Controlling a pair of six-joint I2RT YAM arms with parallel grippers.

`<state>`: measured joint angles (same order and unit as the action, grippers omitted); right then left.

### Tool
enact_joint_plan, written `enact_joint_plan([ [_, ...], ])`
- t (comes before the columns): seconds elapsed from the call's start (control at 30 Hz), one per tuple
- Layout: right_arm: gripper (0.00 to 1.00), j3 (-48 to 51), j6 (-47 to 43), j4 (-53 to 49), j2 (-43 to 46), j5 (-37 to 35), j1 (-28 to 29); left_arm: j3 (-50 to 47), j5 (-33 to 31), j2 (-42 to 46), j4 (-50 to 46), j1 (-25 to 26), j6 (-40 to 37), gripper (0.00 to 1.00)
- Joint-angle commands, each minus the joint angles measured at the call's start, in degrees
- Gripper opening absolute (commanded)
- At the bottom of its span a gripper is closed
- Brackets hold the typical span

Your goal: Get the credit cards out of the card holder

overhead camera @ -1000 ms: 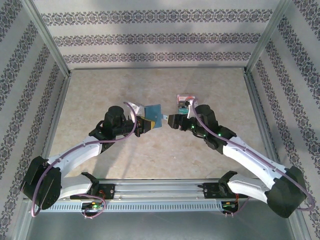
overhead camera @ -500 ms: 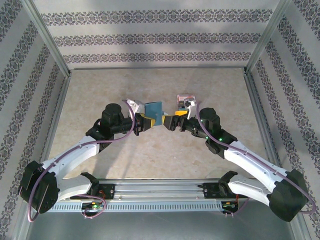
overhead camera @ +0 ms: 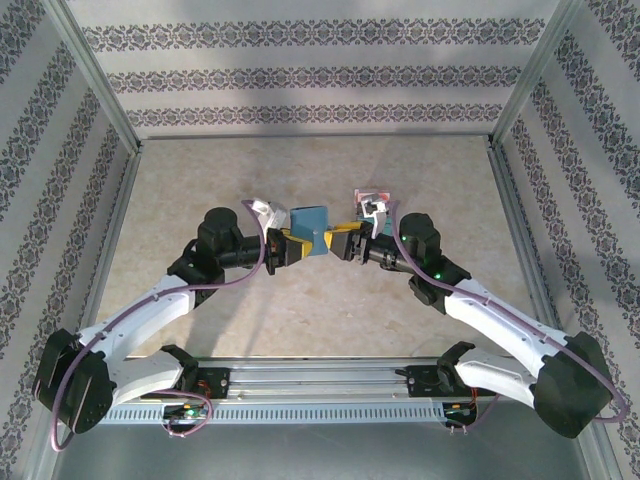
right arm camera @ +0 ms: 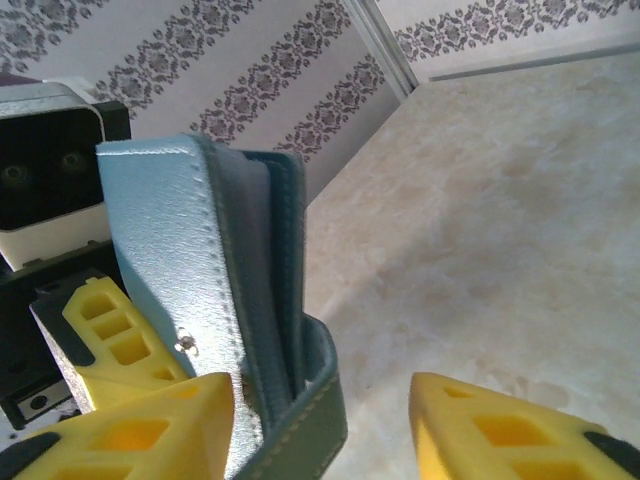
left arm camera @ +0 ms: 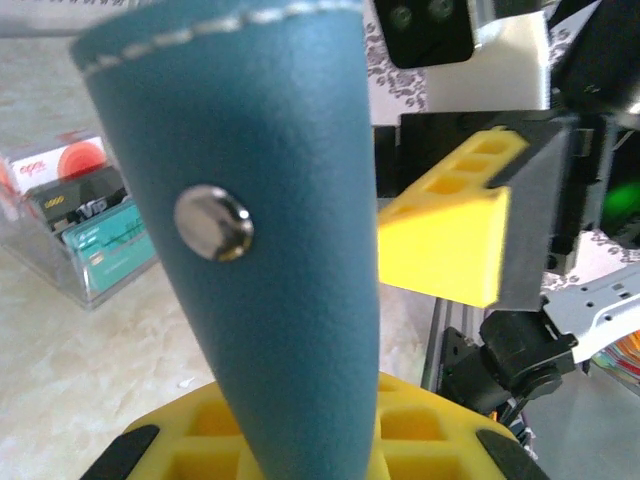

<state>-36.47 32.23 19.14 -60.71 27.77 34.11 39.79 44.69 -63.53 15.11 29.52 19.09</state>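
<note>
Left jaws: closed tight on one end of the card holder (left arm camera: 280, 300), which is held off the bench (overhead camera: 300, 320).
Right jaws: partly open, set astride the holder's free edge; one finger is at the cover, the other stands apart.
Just changed: the right jaws, apart from the holder a second ago, have been brought onto it.
Meaning: a pinch on a flap or card is judged near.
Credit cards (left arm camera: 85, 200): three are seen in a clear box (left arm camera: 45, 275) beyond the right jaws.

The beige marbled table (overhead camera: 200, 190) carries a clear plastic box (overhead camera: 372, 195).
</note>
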Motion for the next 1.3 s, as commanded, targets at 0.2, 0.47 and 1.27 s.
enact_joint_plan([
  [0.2, 0.44, 2.6, 1.1, 4.8, 4.0, 3.3, -1.2, -1.7, 4.6, 2.4, 6.6, -0.3, 1.8, 0.0],
  [0.47, 0.38, 3.4, 2.0, 5.8, 4.6, 4.3, -1.9, -2.4, 6.2, 2.2, 9.2, -0.2, 3.6, 0.0],
  [1.27, 0.01, 3.4, 6.1, 14.3, -0.6, 10.3, 0.3, -1.9, 2.7, -3.9, 13.5, -0.3, 12.4, 0.09],
])
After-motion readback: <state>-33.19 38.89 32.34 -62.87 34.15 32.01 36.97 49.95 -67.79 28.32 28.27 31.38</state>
